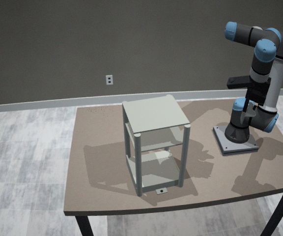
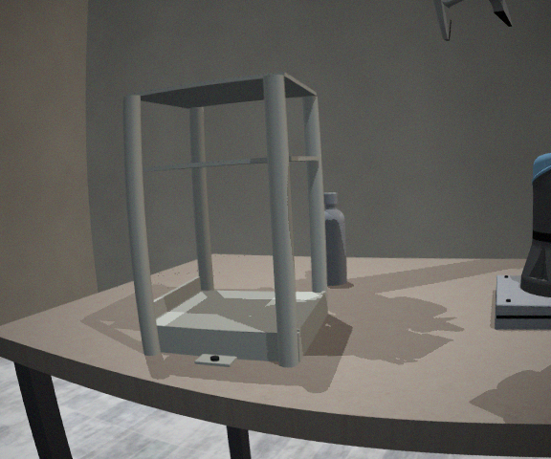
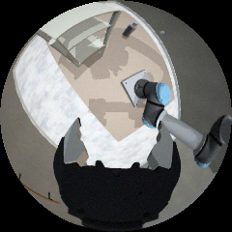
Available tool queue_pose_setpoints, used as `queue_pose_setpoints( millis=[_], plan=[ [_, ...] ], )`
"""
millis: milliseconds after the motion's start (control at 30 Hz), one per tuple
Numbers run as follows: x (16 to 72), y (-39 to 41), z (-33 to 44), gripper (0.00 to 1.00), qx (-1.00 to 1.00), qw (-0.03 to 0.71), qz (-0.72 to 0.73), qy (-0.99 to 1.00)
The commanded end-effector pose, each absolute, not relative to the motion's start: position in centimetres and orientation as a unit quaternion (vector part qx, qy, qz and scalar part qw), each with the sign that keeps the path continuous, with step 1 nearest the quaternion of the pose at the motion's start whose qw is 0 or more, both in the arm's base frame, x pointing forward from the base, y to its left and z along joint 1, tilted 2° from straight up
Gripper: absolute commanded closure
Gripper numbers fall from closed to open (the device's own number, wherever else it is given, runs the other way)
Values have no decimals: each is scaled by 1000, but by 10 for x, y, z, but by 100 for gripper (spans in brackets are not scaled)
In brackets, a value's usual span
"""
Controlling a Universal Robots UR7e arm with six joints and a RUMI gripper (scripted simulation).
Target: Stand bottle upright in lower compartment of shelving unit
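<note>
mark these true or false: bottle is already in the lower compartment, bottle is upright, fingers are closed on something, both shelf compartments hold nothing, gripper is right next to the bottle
1. The bottle is in the lower compartment. False: it stands on the table behind the shelving unit, outside it.
2. The bottle is upright, cap up. True.
3. The fingers are closed on something. False: the gripper is open and holds nothing.
4. Both compartments hold nothing. True.
5. The gripper is right next to the bottle. False: it hangs high above the table, well apart from the bottle.

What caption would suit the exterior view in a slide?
Bottle stands upright on the table behind the shelf; open gripper high above.
</note>
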State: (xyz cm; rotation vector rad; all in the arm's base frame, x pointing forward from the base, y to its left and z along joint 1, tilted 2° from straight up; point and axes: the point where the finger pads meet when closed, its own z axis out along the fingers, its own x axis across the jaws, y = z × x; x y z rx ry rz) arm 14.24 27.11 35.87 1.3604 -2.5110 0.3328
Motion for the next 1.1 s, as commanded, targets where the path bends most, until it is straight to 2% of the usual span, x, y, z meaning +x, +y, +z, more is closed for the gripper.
queue_pose_setpoints(
  millis=[0, 567, 1067],
  plan=[
    [142, 271, 371, 0, 469, 135, 115, -865],
    [153, 270, 373, 0, 461, 134, 110, -870],
    [217, 257, 382, 0, 413, 127, 83, -898]
  ],
)
